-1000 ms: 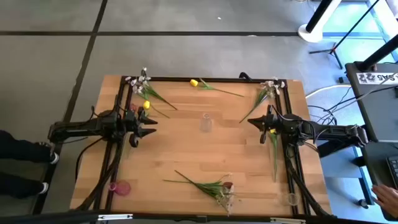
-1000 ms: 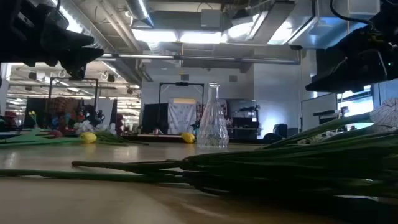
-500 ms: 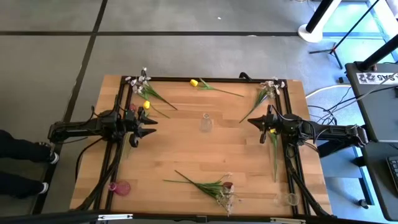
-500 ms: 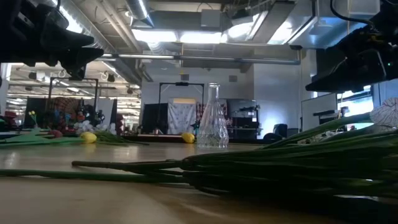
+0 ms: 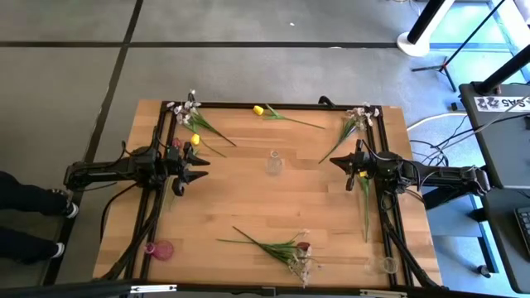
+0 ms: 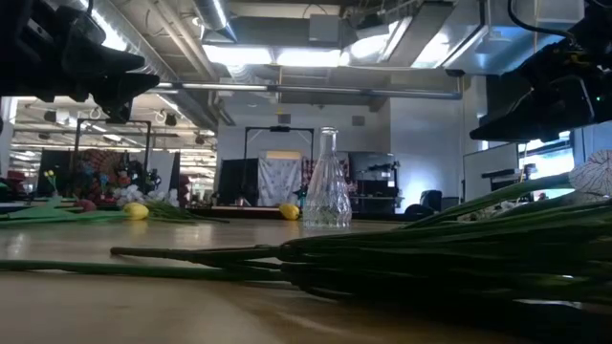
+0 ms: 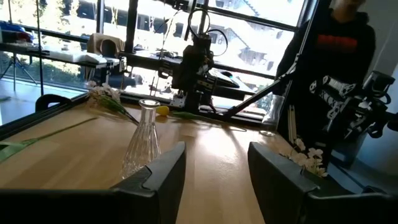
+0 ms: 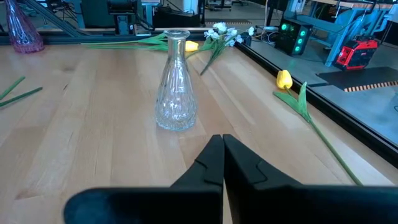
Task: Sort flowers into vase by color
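A clear glass vase (image 5: 273, 164) stands upright at the table's middle. Flowers lie flat around it: white sprays at the far left (image 5: 186, 108) and far right (image 5: 360, 116), a yellow tulip (image 5: 258, 110) at the far edge, another (image 5: 195, 140) near my left arm, and a mixed bunch (image 5: 281, 247) at the near edge. My left gripper (image 5: 203, 168) hovers open at the left side, facing the vase (image 7: 142, 146). My right gripper (image 5: 334, 161) hovers shut at the right side, pointing at the vase (image 8: 175, 81). Neither holds anything.
A pink vase (image 5: 161, 249) stands at the near left corner and a clear one (image 5: 383, 265) at the near right. A long stem (image 5: 365, 199) lies under my right arm. A black frame (image 5: 273, 106) runs along the table's edges. A person (image 7: 342, 62) stands beyond the table.
A person's hand beside the table's near right corner has drawn out of view. Both arms and the flowers have kept still.
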Motion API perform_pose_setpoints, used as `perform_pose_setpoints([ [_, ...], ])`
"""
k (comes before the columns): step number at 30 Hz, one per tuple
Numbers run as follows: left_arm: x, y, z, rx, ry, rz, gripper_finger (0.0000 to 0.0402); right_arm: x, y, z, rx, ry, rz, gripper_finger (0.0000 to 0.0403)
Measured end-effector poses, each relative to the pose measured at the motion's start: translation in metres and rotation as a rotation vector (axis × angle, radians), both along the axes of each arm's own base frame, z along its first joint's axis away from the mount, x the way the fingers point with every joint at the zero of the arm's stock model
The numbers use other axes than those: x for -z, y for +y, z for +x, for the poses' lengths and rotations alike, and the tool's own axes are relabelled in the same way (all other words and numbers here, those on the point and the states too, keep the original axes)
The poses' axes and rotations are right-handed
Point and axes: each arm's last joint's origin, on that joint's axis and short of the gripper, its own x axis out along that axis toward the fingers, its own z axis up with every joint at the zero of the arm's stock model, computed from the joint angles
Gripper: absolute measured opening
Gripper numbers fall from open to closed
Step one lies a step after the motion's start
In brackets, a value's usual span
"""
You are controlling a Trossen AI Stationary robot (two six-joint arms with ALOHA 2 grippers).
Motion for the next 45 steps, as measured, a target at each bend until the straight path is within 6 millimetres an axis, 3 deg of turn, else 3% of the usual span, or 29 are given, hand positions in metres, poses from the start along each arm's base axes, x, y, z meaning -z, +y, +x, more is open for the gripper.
perform_pose_setpoints([
  [27,0.0,0.0,0.0,0.0,0.0,0.0,0.0169,0.0,0.0,0.0,-0.004,0.0,-0.011,0.0001],
  [33,0.0,0.0,0.0,0.0,0.0,0.0,0.0169,-0.013,-0.002,0.003,-0.001,-0.017,-0.568,0.0001],
  [35,0.0,0.0,0.0,0.0,0.0,0.0,0.0169,-0.014,-0.002,0.004,-0.01,0.0,-0.658,0.0001],
  [42,0.0,0.0,0.0,0.0,0.0,0.0,0.0169,-0.023,-0.003,0.003,0.018,-0.036,-0.675,0.0001],
  [45,0.0,0.0,0.0,0.0,0.0,0.0,0.0169,-0.027,0.001,0.004,-0.083,-0.145,-0.574,0.0001],
])
